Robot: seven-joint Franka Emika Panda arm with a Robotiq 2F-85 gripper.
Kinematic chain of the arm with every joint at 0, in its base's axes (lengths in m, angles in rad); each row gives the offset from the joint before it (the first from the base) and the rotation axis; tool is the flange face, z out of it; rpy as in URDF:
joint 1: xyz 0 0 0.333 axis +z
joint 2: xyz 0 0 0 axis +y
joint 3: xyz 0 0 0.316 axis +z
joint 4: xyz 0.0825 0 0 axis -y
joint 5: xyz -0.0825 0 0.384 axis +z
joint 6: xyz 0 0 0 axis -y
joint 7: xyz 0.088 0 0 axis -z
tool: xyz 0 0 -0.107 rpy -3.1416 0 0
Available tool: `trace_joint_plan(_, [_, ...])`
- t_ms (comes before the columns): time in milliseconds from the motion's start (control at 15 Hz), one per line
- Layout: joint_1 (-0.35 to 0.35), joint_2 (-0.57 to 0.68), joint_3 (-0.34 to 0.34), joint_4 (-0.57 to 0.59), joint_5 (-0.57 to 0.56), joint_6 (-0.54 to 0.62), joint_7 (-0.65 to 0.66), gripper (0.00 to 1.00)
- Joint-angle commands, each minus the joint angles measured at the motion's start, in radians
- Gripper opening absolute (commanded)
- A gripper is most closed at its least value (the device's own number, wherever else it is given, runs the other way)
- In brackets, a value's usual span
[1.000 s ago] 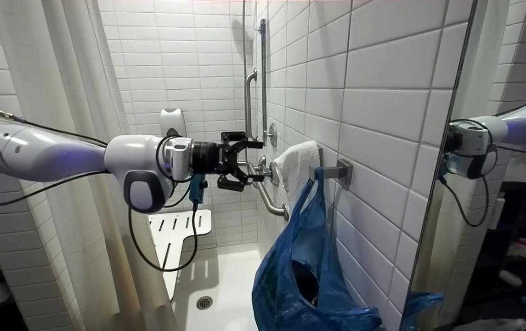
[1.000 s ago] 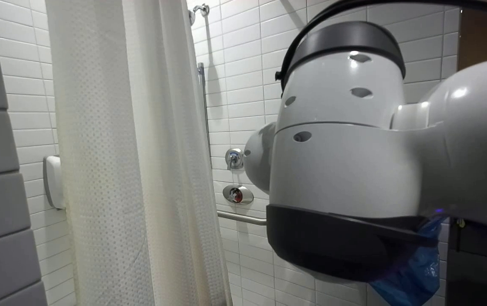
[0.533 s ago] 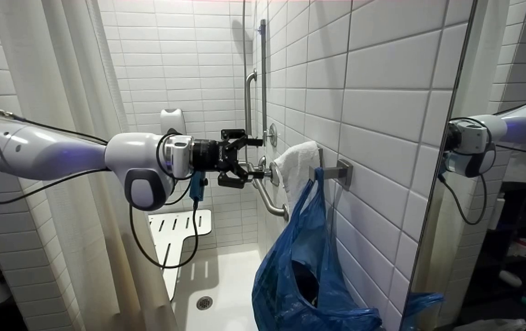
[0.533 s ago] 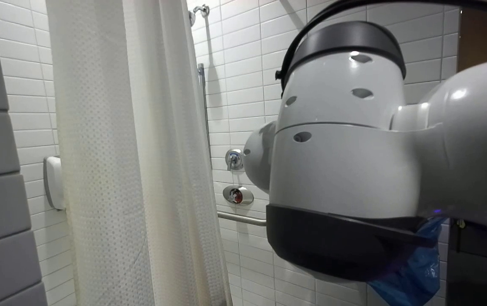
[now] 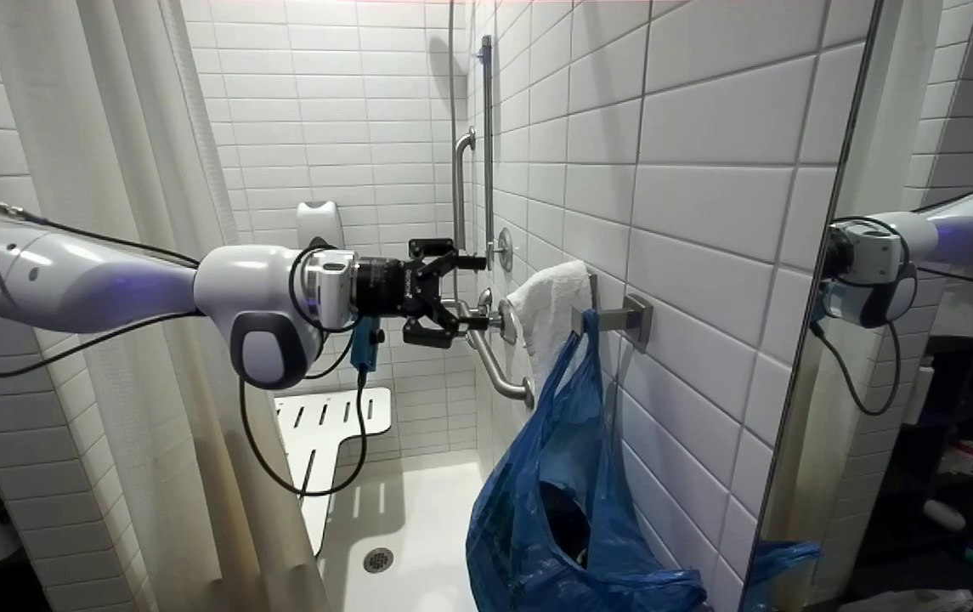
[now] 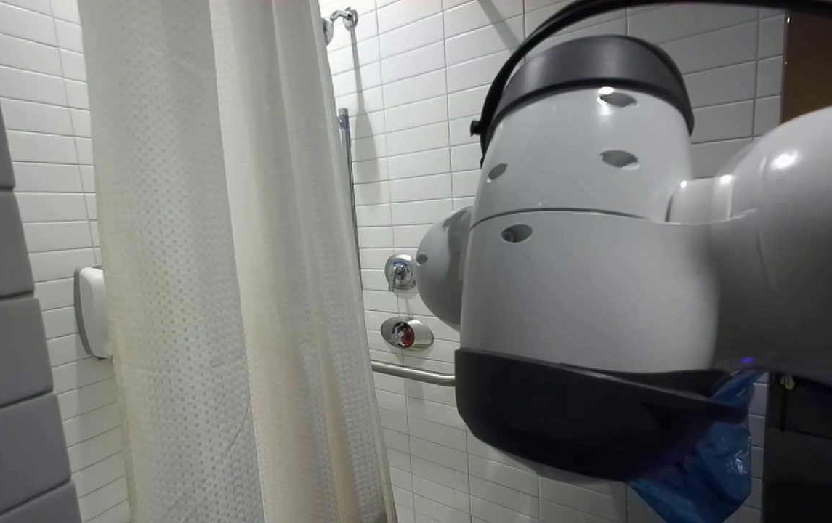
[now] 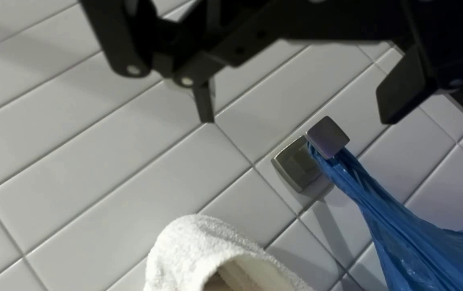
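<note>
My gripper (image 5: 475,293) is open, its two black fingers well apart with nothing between them. It points toward the tiled wall, short of a square metal hook (image 5: 609,320). In the wrist view the hook (image 7: 327,136) appears just beyond the fingertips, between the two fingers (image 7: 205,105) but nearer the right one. A blue plastic bag (image 5: 528,527) hangs from it by its handle, with something dark inside. Beside the hook, a white towel (image 5: 556,297) hangs on the wall. The towel (image 7: 187,254) shows at the bottom of the wrist view. The gripper touches none of these.
A steel grab bar (image 5: 499,374) runs along the wall behind the gripper. The shower curtain (image 5: 138,340) hangs behind the arm, and a slotted bench (image 5: 325,416) is below. A mirror (image 5: 894,340) stands at the right. Shower controls (image 6: 401,272) are on the wall.
The gripper and wrist have risen very slightly over the first half second. Since then the arm looks still. The bag and towel have not moved.
</note>
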Motion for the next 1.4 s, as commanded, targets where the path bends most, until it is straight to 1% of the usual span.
trace_joint_plan(0, [0.000,0.000,0.000,0.000,0.000,0.000,0.000,1.00])
trace_joint_plan(1000, [0.000,0.000,0.000,0.000,0.000,0.000,0.000,1.00])
trace_joint_plan(1333, [-0.026,0.000,-0.003,0.014,-0.003,-0.003,-0.007,1.00])
